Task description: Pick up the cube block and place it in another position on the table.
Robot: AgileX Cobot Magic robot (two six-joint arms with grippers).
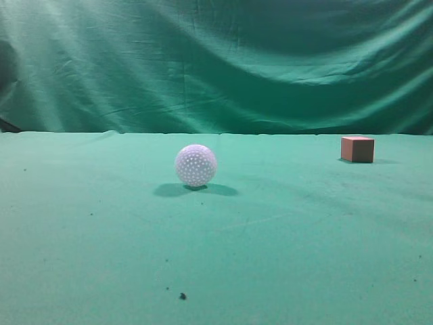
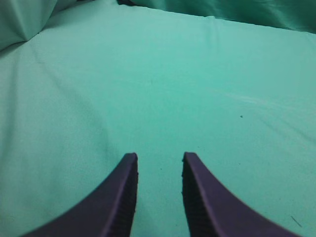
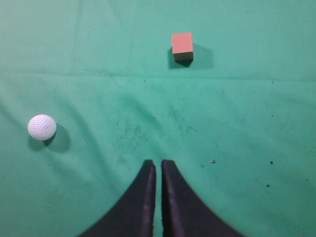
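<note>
Not started: cube [image 3: 182,46] untouched on desk [image 3: 247,123], well beyond right end effector [image 3: 158,165], pressed together, empty; left end effector [image 2: 159,160] spread, empty.

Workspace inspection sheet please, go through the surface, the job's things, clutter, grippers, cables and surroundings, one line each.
Surface: table covered in green cloth, lightly wrinkled, with a few dark specks.
Job's things: cube block sits flat on the cloth at far right in the exterior view, untouched; reddish-brown sides, lighter top.
Clutter: white dimpled ball rests near the middle, well apart from the cube.
Grippers: left gripper open over bare cloth, holding nothing. Right gripper has its jaws nearly together, holding nothing, with the cube ahead of it and the ball off to the left in its view. Neither shows in the exterior view.
Cables: nothing seen.
Surroundings: draped green curtain behind the table.
</note>
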